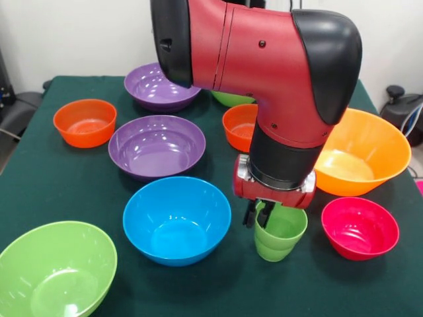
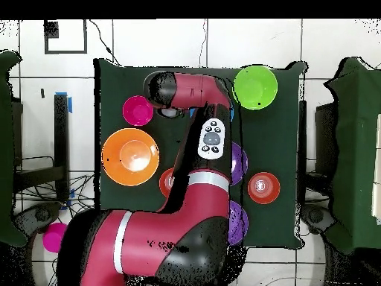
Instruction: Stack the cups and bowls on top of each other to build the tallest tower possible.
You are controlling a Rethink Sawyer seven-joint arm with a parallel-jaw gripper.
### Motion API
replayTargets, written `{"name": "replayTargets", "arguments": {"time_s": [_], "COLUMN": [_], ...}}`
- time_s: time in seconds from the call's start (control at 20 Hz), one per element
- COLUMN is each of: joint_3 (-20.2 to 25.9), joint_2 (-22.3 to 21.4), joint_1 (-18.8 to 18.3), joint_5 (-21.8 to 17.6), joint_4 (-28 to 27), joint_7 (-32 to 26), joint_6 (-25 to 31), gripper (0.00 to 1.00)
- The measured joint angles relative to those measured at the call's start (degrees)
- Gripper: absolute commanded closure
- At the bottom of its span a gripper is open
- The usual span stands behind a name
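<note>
Item 1: light-green cup (image 1: 280, 232), upright on the green table (image 1: 59, 172), between the blue bowl (image 1: 176, 220) and the pink-red bowl (image 1: 360, 227). End effector (image 1: 259, 212) pinching the cup's rim, 1 finger inside, 1 outside. Also on the table: 2 purple bowls (image 1: 157, 145), large orange bowl (image 1: 360, 153), 2 small orange-red bowls (image 1: 84, 121), 2 lime-green bowls (image 1: 56, 270). Nothing stacked yet.

Red-and-black arm (image 1: 277, 72) bent low, wrist vertical, tool (image 1: 259, 214) pointing down, fingers' spread unclear.
</note>
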Motion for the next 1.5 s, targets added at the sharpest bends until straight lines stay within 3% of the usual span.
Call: {"name": "replayTargets", "arguments": {"time_s": [0.5, 0.9, 1.5], "joint_3": [0.01, 0.0, 0.0], "joint_2": [-0.38, -4.06, -5.8], "joint_1": [-0.01, -0.05, -0.64], "joint_5": [0.65, 1.97, 2.0], "joint_4": [0.17, 2.48, 4.17], "joint_7": [0.0, 0.0, 0.0], "joint_6": [-0.25, -0.26, -0.26], "gripper": [1.0, 1.0, 1.0]}}
